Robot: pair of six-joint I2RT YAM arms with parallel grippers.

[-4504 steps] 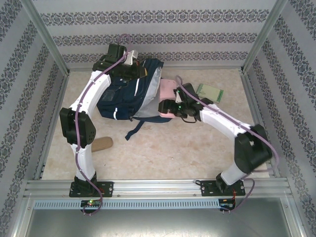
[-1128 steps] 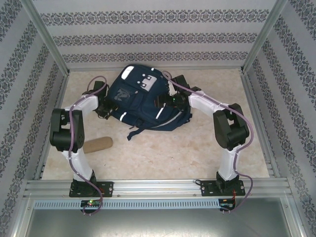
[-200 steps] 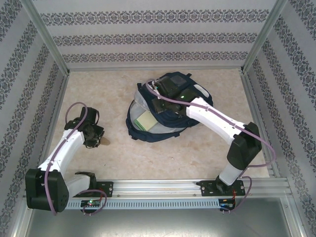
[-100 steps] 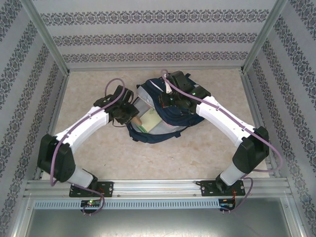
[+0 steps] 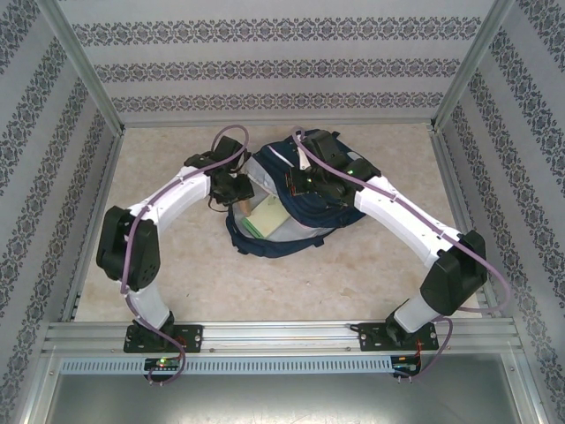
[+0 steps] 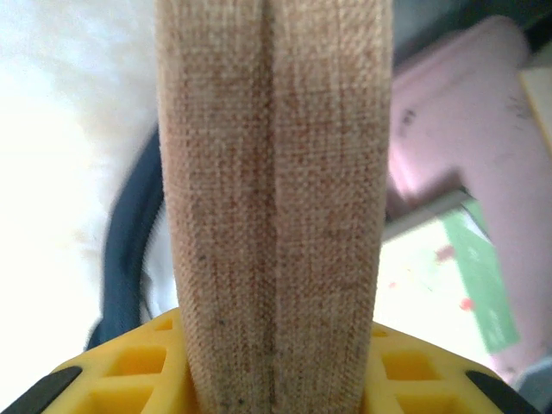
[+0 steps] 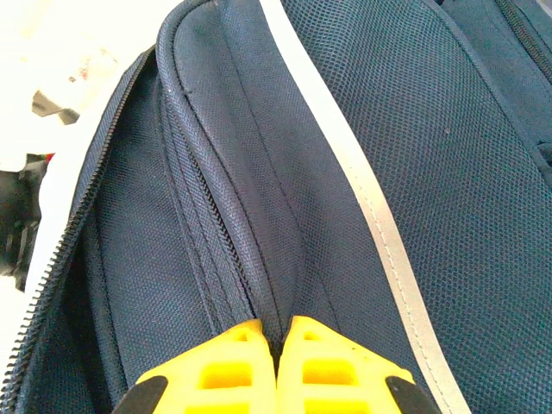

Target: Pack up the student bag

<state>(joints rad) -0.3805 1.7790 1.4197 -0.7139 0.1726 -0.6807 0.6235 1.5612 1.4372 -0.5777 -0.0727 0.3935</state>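
Lying near the middle of the bench, the student bag has its main compartment unzipped and gaping toward the left arm. Inside the opening, a green-and-white notebook rests beside a pink case.

Left tool: positioned at the left edge of the bag opening. Its yellow fingers are partly closed and clamp a tan pouch of woven fabric, which stands upright between them. The notebook and the pink case lie beyond the pouch.

Right tool: positioned over the top of the bag. Its fingers are fully closed, nearly touching, and pinch a fold of the navy fabric next to the zipper. A white stripe runs along the panel to the right of the pinch.
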